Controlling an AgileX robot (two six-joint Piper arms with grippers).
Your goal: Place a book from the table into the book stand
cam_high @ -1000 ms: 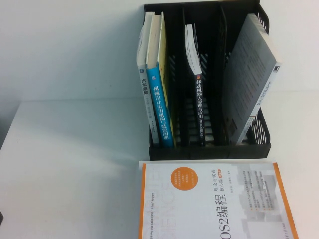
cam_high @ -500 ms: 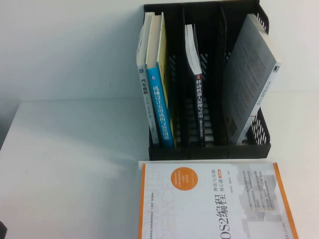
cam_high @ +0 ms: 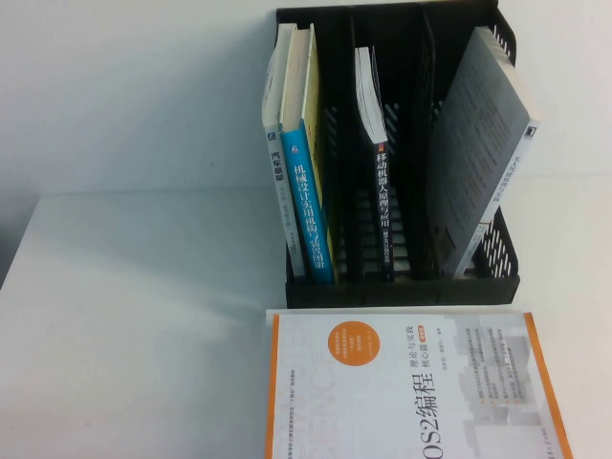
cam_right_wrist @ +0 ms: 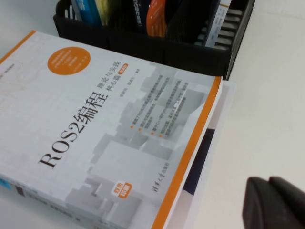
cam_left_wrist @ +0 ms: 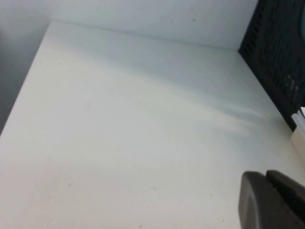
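Observation:
The book (cam_high: 308,206), pale yellow with a teal-blue spine, stands upright in the left compartment of the black book stand (cam_high: 402,290) at the back of the white table (cam_high: 143,325). Its lower end shows in the right wrist view (cam_right_wrist: 90,9). Neither gripper shows in the high view. My left gripper (cam_left_wrist: 266,175) is shut and empty above bare table, to the left of the stand (cam_left_wrist: 276,52). My right gripper (cam_right_wrist: 268,180) is shut and empty over the table, beside the flat white book's right edge, in front of the stand (cam_right_wrist: 143,47).
A white book with an orange edge (cam_high: 411,392) lies flat in front of the stand, on another white book (cam_right_wrist: 202,148). A thin black-spined book (cam_high: 381,191) stands in the middle compartment. A grey book (cam_high: 483,153) leans in the right one.
A dark bit of the left arm at the lower left corner of the high view has slid down out of sight. The books have not moved.

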